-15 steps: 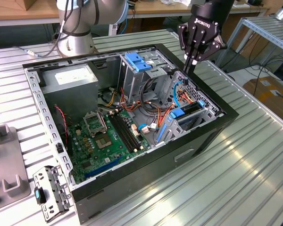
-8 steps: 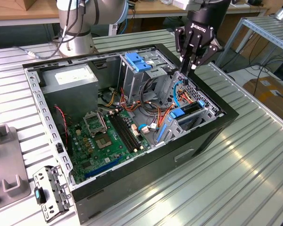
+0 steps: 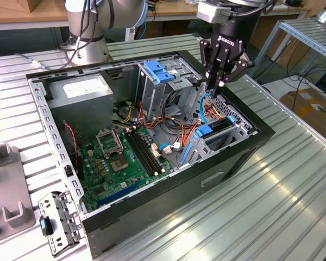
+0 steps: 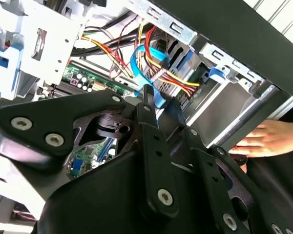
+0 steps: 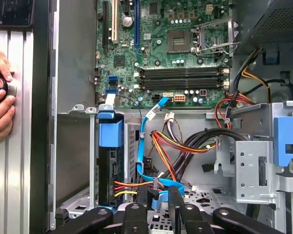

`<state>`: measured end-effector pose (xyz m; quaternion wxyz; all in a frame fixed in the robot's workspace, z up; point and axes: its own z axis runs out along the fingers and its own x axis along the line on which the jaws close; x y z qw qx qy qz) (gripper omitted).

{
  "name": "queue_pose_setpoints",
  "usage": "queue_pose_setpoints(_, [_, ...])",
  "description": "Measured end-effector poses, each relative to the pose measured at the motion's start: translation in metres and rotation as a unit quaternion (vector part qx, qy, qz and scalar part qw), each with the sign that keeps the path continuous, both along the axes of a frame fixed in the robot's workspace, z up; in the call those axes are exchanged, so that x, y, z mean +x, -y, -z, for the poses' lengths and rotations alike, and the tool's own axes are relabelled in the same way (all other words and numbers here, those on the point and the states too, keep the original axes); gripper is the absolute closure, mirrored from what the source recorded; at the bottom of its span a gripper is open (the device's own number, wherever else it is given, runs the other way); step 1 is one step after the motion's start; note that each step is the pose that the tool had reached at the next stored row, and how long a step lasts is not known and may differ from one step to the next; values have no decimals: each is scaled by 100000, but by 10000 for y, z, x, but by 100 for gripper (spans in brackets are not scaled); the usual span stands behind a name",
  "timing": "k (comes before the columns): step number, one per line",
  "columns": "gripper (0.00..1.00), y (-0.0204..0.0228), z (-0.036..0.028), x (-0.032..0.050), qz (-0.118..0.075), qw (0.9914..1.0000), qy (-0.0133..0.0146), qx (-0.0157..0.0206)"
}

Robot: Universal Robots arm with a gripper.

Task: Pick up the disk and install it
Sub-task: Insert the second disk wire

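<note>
The open computer case [image 3: 168,204] lies on the worktop [image 3: 271,217]. My hand [image 3: 217,84] hangs over its drive cage; it is partly open. The disk [image 5: 107,170] stands edge-on in the cage bay, mostly hidden and with its label out of sight. A blue cable [image 5: 146,146] loops just beside it.

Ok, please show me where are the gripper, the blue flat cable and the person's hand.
gripper [image 3: 219,82], exterior view, between its fingertips.
blue flat cable [image 5: 147,127], first wrist view, on its upright stretch.
hand [image 4: 262,139], second wrist view, on the back of the hand.
</note>
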<state>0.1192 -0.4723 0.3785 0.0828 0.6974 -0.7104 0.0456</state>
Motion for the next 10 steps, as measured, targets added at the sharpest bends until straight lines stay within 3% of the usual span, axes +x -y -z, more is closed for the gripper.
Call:
queue_pose_setpoints(5, [70, -16, 111, 12, 3, 99998, -3, -573])
queue_pose_setpoints(7, [82, -19, 140, 13, 7, 99997, -3, -781])
queue_pose_setpoints(10, [84, -14, 159, 14, 1, 99996, 26, -846])
